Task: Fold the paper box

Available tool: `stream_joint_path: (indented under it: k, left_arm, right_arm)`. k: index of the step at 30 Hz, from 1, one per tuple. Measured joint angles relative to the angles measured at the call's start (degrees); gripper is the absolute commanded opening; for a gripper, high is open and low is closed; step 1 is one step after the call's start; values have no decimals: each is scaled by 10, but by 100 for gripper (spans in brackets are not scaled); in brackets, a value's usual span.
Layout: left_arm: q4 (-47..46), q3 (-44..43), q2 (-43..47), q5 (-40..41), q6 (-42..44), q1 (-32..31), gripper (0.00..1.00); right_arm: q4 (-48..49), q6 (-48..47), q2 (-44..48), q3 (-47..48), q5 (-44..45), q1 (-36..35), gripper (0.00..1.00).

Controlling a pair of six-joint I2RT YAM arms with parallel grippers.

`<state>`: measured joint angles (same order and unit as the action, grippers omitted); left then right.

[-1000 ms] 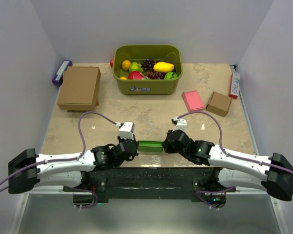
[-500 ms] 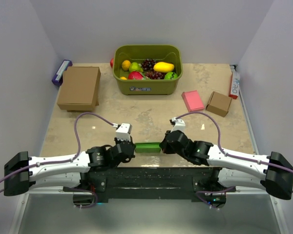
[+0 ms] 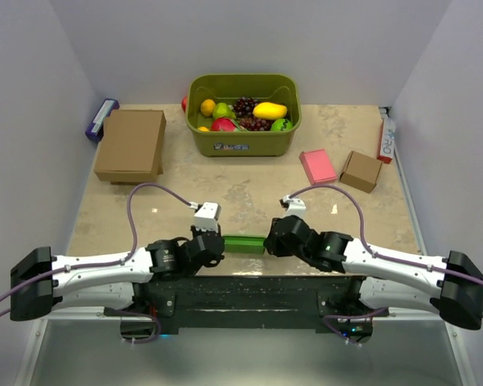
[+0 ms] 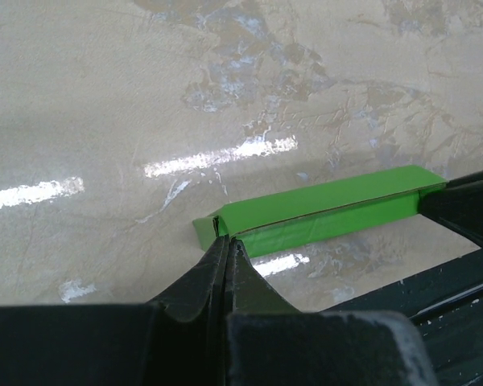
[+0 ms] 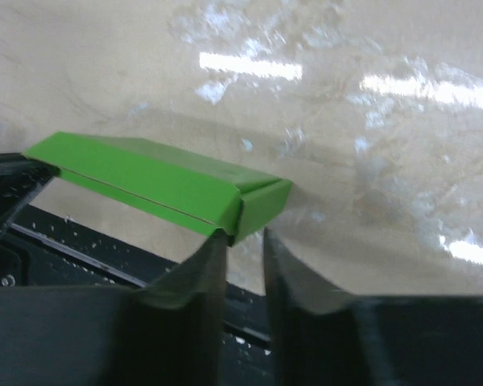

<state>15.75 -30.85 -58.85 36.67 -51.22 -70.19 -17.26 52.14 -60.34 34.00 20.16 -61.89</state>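
Note:
The paper box (image 3: 244, 243) is a bright green, long, flattened folded strip lying near the table's front edge between my two grippers. My left gripper (image 3: 218, 244) is shut on the box's left end; in the left wrist view its tips (image 4: 228, 241) pinch the corner of the box (image 4: 322, 209). My right gripper (image 3: 268, 240) sits at the right end. In the right wrist view the right gripper (image 5: 243, 235) stands slightly open, one fingertip (image 5: 218, 239) touching the lower corner of the box (image 5: 153, 181), with nothing in the gap.
An olive basket (image 3: 243, 143) of fruit stands at the back centre. A large brown cardboard box (image 3: 130, 143) lies back left, with a pink flat box (image 3: 317, 166) and a small brown box (image 3: 361, 170) at right. The black base rail (image 3: 241, 291) runs just in front of the green box.
My right gripper's jaws have parted and let go of the box's right end. The left arm shifted slightly left and toward the front edge, still pinching the left end.

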Motion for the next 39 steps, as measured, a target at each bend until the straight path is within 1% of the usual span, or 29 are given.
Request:
stream_joint_path:
  k: [1,2,5,8,9,12,16,22,33,39]
  left_arm:
    - [0,-2,-3,0,2,0,0]
    - [1,-5,-7,0,5,0,0]
    - [3,-13,-18,1,14,0,0]
    - [3,-16,-23,2,15,0,0]
    - [3,-16,-23,2,15,0,0]
    - [3,-16,-23,2,15,0,0]
    - [3,-16,-23,2,15,0,0]
    - [3,-16,-23,2,15,-1,0]
    - [0,-15,-23,2,15,-5,0]
    - [-3,-11,-19,1,15,-5,0]
  right_arm:
    - [-18,0,3,2,-2,0,43]
    - [-35,-1,5,4,-3,-1,50]
    - [-83,0,18,16,-3,-1,60]
    - [-110,5,39,25,-2,-1,64]
    - [-115,8,46,27,-1,-1,68]
    - [-114,16,64,28,-1,-1,71]
    - [-95,43,85,24,7,-1,71]
    - [-9,113,115,-23,42,-1,72]
    - [78,192,39,-45,40,-1,74]
    - [91,220,19,-56,37,-1,74]
